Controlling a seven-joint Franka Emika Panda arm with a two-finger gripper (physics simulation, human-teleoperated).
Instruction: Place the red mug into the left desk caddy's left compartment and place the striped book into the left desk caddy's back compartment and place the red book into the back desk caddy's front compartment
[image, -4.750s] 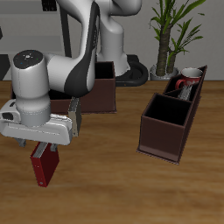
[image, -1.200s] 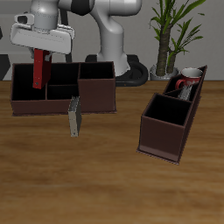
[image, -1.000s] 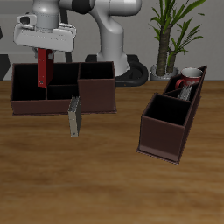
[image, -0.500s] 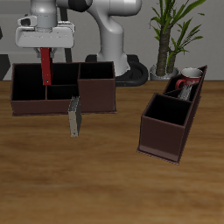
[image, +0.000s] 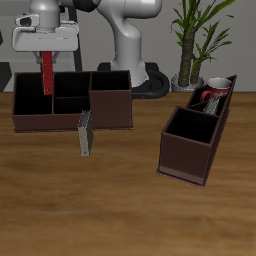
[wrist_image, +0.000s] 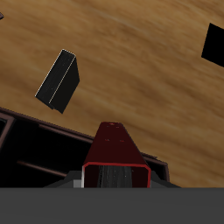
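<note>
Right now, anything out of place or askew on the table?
Only the dark book with the cream spine: it stands alone on the table in front of the back desk caddy, in no compartment. The red mug sits in the left desk caddy.

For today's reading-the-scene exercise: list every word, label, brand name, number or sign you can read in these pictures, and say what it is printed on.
None can be read.
The red book held by the gripper, the striped book, the red mug and both caddies show no lettering.
</note>
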